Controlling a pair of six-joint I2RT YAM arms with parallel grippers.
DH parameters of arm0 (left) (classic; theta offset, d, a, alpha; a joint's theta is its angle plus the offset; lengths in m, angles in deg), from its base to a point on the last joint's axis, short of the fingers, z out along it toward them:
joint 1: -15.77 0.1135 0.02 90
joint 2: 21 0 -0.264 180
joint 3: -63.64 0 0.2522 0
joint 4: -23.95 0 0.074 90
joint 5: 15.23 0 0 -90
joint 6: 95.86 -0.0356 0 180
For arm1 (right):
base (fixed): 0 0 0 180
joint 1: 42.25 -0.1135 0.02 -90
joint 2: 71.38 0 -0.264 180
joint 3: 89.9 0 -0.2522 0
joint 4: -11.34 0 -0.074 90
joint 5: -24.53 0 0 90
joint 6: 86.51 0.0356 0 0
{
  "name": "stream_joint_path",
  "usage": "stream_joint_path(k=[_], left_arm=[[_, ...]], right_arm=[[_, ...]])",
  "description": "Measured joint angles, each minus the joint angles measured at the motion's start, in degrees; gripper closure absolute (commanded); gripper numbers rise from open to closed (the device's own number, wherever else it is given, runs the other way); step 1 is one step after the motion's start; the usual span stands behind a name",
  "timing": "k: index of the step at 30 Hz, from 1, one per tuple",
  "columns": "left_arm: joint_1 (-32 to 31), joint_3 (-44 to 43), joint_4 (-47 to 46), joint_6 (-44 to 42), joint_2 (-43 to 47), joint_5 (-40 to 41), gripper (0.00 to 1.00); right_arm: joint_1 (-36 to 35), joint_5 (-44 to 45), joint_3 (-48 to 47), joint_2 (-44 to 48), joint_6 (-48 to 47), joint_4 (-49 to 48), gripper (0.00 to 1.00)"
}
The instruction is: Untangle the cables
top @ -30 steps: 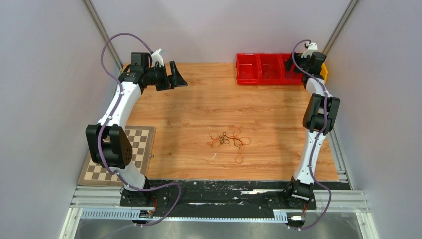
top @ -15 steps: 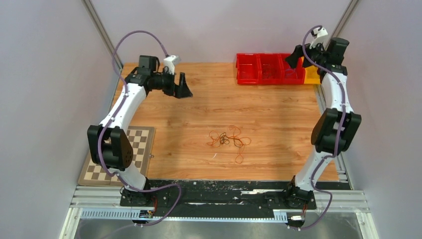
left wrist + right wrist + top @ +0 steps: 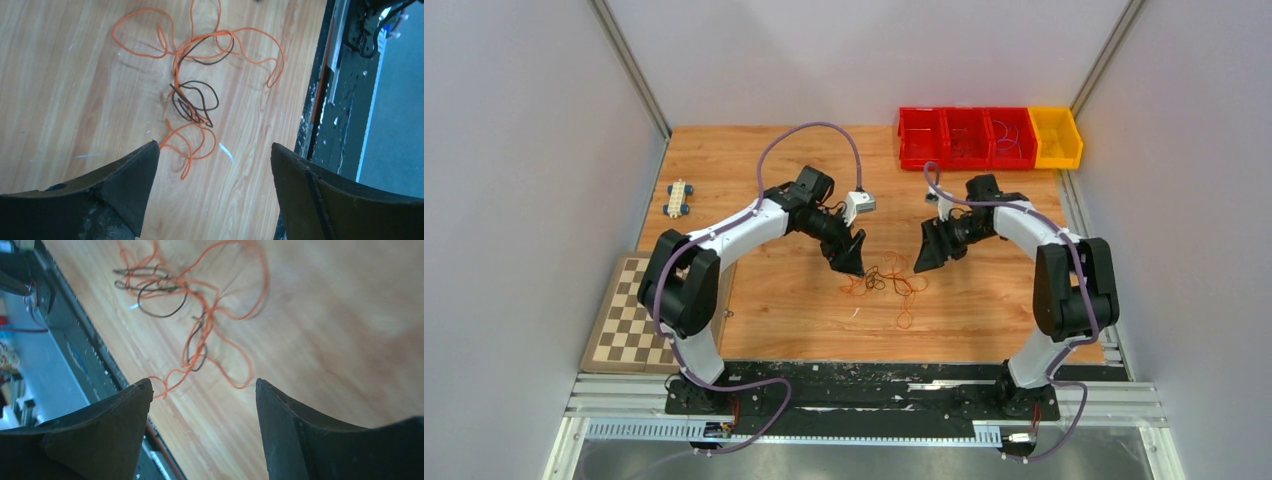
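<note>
The cables (image 3: pixel 884 281) are a loose tangle of thin orange and dark wires lying on the wooden table, near the front middle. They show in the left wrist view (image 3: pixel 192 95) and in the right wrist view (image 3: pixel 197 315). My left gripper (image 3: pixel 852 260) hangs open and empty just left of the tangle; its jaws stand wide apart (image 3: pixel 215 147). My right gripper (image 3: pixel 926 258) hangs open and empty just right of the tangle (image 3: pixel 204 384). Neither touches the wires.
Red bins (image 3: pixel 964 138) and a yellow bin (image 3: pixel 1058 138) stand at the back right. A checkerboard (image 3: pixel 639 315) lies at the front left. A small toy car (image 3: pixel 679 197) lies at the left. The black front rail (image 3: pixel 864 375) runs along the near edge.
Both arms have swung from the far corners down to the middle of the table. They now flank the tangle. The wires have not moved. The toy car has come into view.
</note>
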Motion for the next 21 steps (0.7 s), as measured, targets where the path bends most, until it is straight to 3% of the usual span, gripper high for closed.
stream_joint_path(k=[5, 11, 21], left_arm=[[-1.33, 3.54, -6.47, 4.26, -1.29, 0.44, 0.04], [-1.81, 4.35, -12.28, 9.6, -4.76, 2.49, 0.05], [-2.29, 8.15, -17.84, 16.02, -6.1, 3.1, 0.05]], right_arm=[[-5.95, 0.63, 1.09, -1.97, 0.39, 1.03, 0.31], [-7.65, 1.16, 0.98, -7.34, 3.41, -0.22, 0.38], [-9.25, 2.32, -3.65, -9.73, 8.28, -8.74, 0.3]])
